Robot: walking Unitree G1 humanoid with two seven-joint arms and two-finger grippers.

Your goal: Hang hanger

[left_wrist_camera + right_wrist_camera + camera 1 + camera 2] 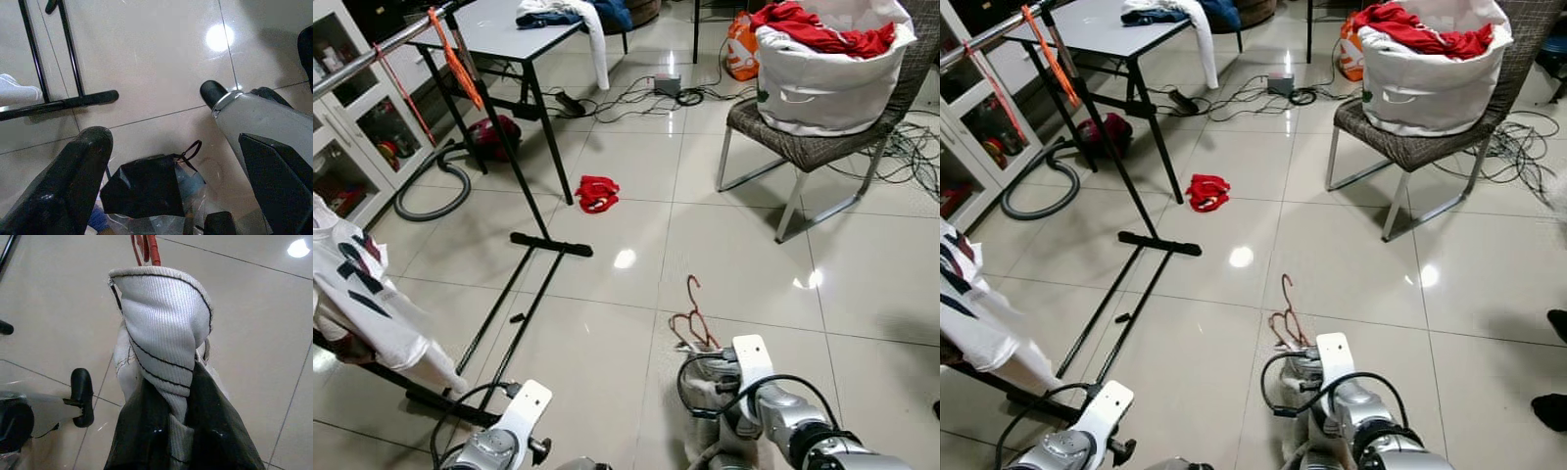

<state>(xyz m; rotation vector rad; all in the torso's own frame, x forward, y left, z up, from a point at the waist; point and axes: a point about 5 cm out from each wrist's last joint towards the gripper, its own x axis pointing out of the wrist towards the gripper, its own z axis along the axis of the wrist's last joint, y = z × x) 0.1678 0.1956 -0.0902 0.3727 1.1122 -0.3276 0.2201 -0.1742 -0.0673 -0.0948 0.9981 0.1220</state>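
Looking down from the head, the right pincer [710,377] grips a white garment [707,392] with a red hanger [693,318] rising from it, low on the near right. The rail [372,54] runs far left (well apart). Along the right wrist, fingers [146,440] clamp the cloth. Along the left wrist, the left pincer [171,196] gapes empty over the floor [146,63]. Carrying is likely the step in hand; next calls for turning left and lifting the hook to the rail.

Bright overhead light is glaring in white spots off the glossy floor [625,258] ahead of my fingers. Head views are staying sharp; my left fingers [73,181] are looming dark and blurred close up.
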